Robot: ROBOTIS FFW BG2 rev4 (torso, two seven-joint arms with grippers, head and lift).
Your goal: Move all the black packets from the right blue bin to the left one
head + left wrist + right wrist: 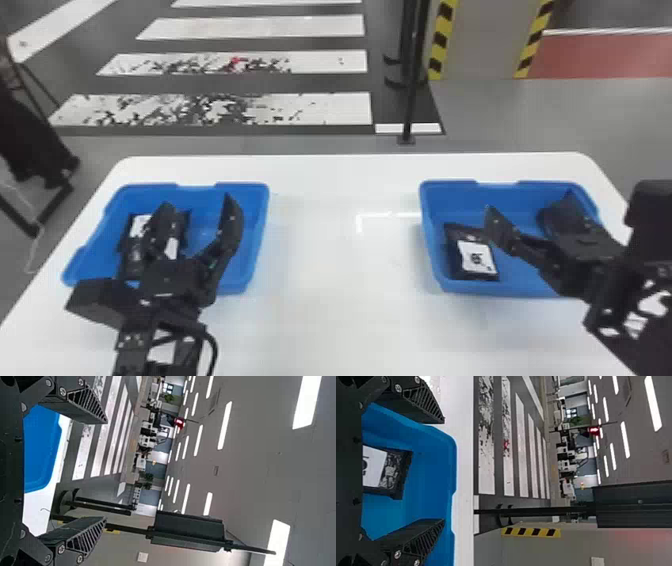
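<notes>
From where I'm standing, the job's looking mostly done. R blue bin [500, 192] is holding one black pkt [457, 232] that I'm making out, lying nr the wall facing the other bin; that one's needing to go across. L blue bin [252, 235] is holding what I'm taking for two black pkts [139, 226], partly hidden b/c L gripper [198, 202] is hanging over that bin, fingers apart, nothing btwn them. R gripper [529, 202] is hovering over R blue bin, fingers spread wide, gripping nothing; it's blocking part of the bin, so I'm not ruling out another pkt. Re labels: the R one is showing a white label [472, 257] w/ a dark mark; the L ones are showing white patches too. Other print's coming across too small to read.
</notes>
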